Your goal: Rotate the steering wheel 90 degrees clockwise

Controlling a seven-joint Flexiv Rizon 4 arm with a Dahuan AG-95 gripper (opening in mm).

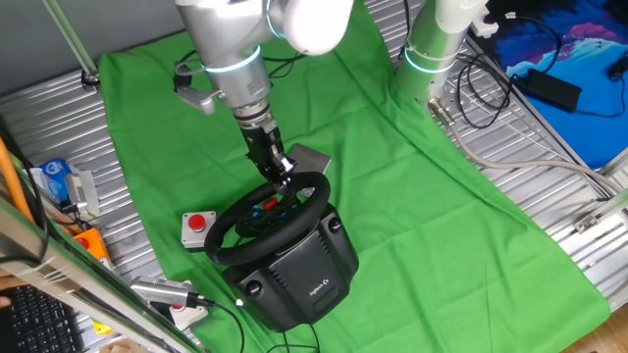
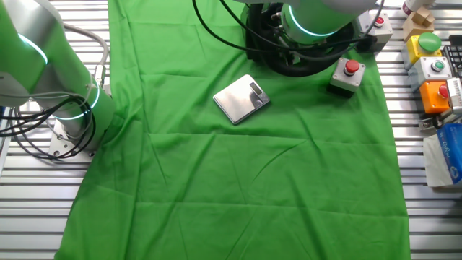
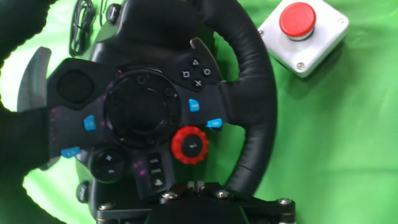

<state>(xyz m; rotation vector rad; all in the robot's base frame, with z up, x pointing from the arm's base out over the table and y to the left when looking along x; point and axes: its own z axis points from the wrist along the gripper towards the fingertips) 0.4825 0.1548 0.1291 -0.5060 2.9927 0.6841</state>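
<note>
The steering wheel (image 1: 232, 231) is a black rim on a bulky black base at the front of the green cloth. In the hand view its rim (image 3: 256, 93) curves down the right side, and the hub shows blue buttons and a red dial (image 3: 190, 145). My gripper (image 1: 283, 175) sits on the far part of the rim. In the hand view the gripper (image 3: 194, 185) is at the bottom edge, with the rim running in under it. The jaws look closed on the rim. In the other fixed view the arm hides most of the wheel (image 2: 289, 61).
A small grey box with a red push button (image 1: 198, 227) (image 2: 349, 74) (image 3: 303, 34) stands on the cloth right beside the wheel. A flat silver plate (image 2: 242, 99) lies behind it. A second arm's base (image 1: 432, 49) stands at the cloth edge. Several button boxes (image 2: 433, 68) line one side.
</note>
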